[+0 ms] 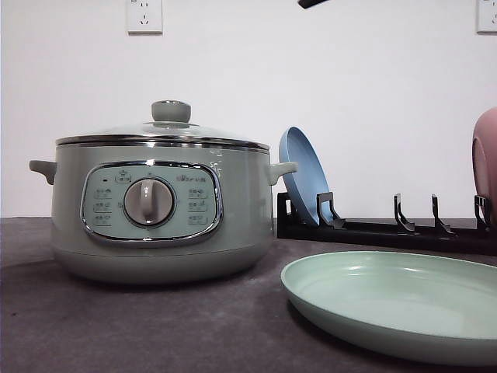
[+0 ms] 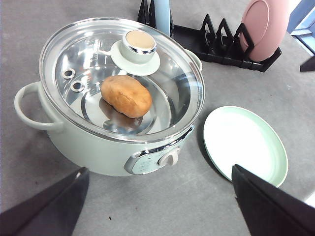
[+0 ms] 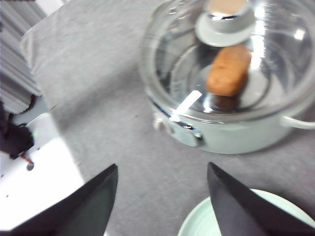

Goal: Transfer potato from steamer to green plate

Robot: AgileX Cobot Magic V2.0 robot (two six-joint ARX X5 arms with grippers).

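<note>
The steamer [image 1: 159, 198] stands on the grey desk [image 1: 116, 326] with its glass lid [image 2: 123, 78] on, the green knob [image 2: 140, 45] at the lid's centre; through the glass I see the potato [image 2: 126, 95] lying inside on the steamer's shiny metal floor, just beside the knob in the left wrist view. The control dial [image 1: 149, 202] faces the front camera, and a handle [image 2: 29, 105] sticks out from each side of the steamer.

The green plate [image 1: 396, 303] lies flat on the desk just to the right of the steamer, apart from it and with nothing on it. Behind the steamer's right handle runs a black dish rack [image 1: 388, 225]; a blue plate [image 1: 304, 175] stands on edge in the slot nearest the steamer, and a pink plate [image 2: 263, 27] stands on edge at the rack's far end.

My left hand [image 2: 157, 206] hangs above the desk in front of the steamer, its fingers [image 2: 268, 206] spread wide and holding nothing; my right hand [image 3: 162, 206] hovers over the desk near the steamer's dial side, also spread apart and holding nothing, with the green plate's rim far below its fingers.
</note>
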